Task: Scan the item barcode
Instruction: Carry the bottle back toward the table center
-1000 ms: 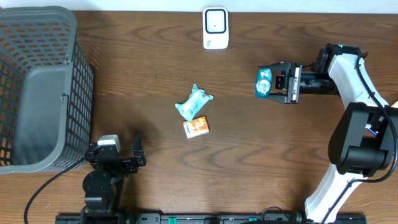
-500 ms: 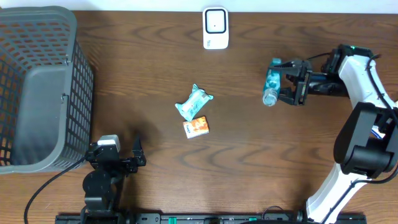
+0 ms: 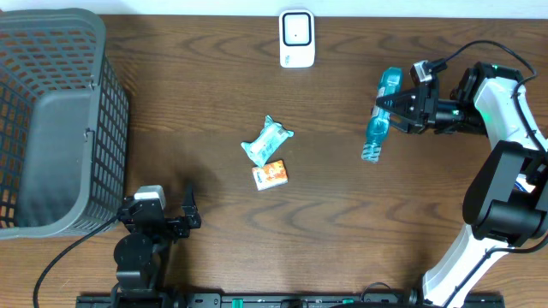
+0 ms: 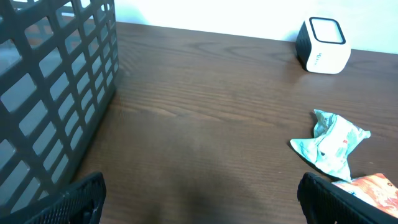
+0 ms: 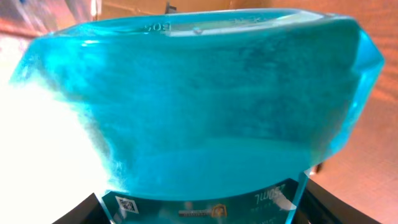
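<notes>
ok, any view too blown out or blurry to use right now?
Right wrist: the blue bottle fills the frame in soft focus, with a washed-out white patch at the left; only the label strip along the bottom looks sharper. Overhead: evenly lit and crisp, soft shadows only. Left wrist: the table grain is sharp, the near basket slightly soft.

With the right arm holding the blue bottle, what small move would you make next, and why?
Probably swing the blue bottle toward the white scanner: the right gripper holds it off to the scanner's side, not yet in front of its window.
</notes>
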